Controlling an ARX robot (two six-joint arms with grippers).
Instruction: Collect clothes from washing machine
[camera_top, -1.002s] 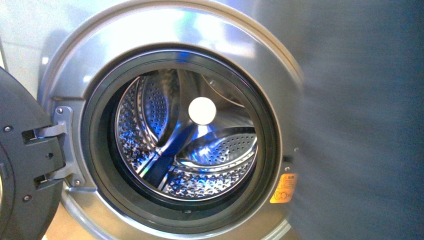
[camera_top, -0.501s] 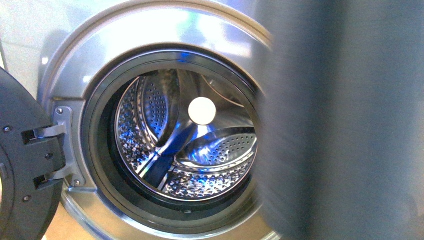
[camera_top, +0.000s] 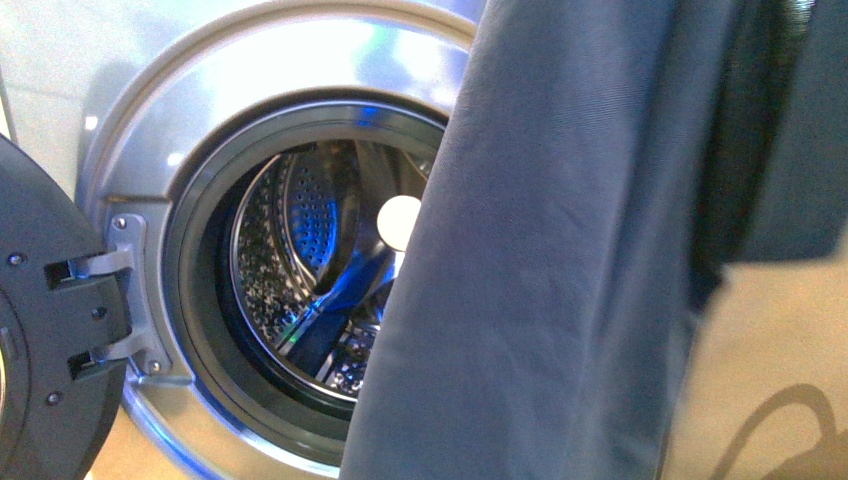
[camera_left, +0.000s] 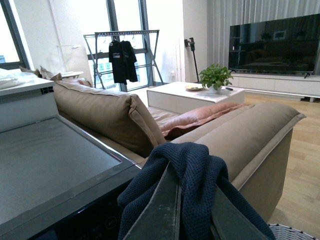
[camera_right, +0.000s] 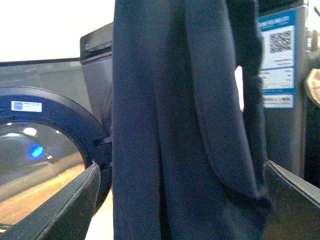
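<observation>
The dark navy clothes hang limp in front of the washing machine, covering the right half of its open round mouth. The perforated steel drum shows at the left of the fabric. My left gripper is shut on the clothes, bunched over its fingers above the machine's black top panel. My right gripper is open, its fingers wide apart with the hanging clothes between them; I cannot tell whether they touch. Neither gripper shows in the front view.
The machine's open door stands at the left, also in the right wrist view. A beige sofa stands behind the machine. A woven basket rim shows at the corner. A blue-white label is on the machine.
The clothes have swung left across the front view, from covering the far right to covering half of the drum opening. A strip of beige floor now shows at the lower right.
</observation>
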